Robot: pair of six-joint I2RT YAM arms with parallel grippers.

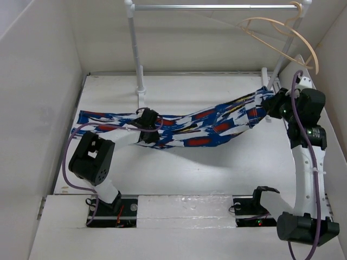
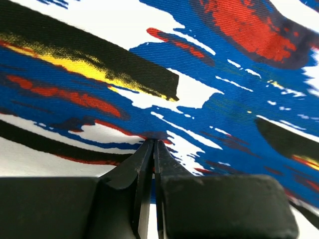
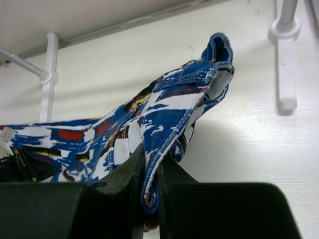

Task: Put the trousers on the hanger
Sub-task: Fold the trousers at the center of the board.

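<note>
The blue trousers (image 1: 190, 123) with white, red, black and yellow streaks stretch across the table from far left to right. My right gripper (image 1: 269, 103) is shut on their right end, a folded hem edge (image 3: 164, 149), and holds it lifted off the table. My left gripper (image 1: 147, 130) is shut, its tips pressed on the trousers' fabric (image 2: 199, 99) near the middle-left; a pinch of cloth shows between the tips (image 2: 153, 144). The pale wooden hanger (image 1: 282, 38) hangs from the right end of the rail, above and behind my right gripper.
A grey metal rail (image 1: 211, 7) on white posts (image 1: 135, 49) spans the back. A post foot (image 3: 286, 64) stands on the table right of the lifted cloth. White walls enclose the table on the left, back and right.
</note>
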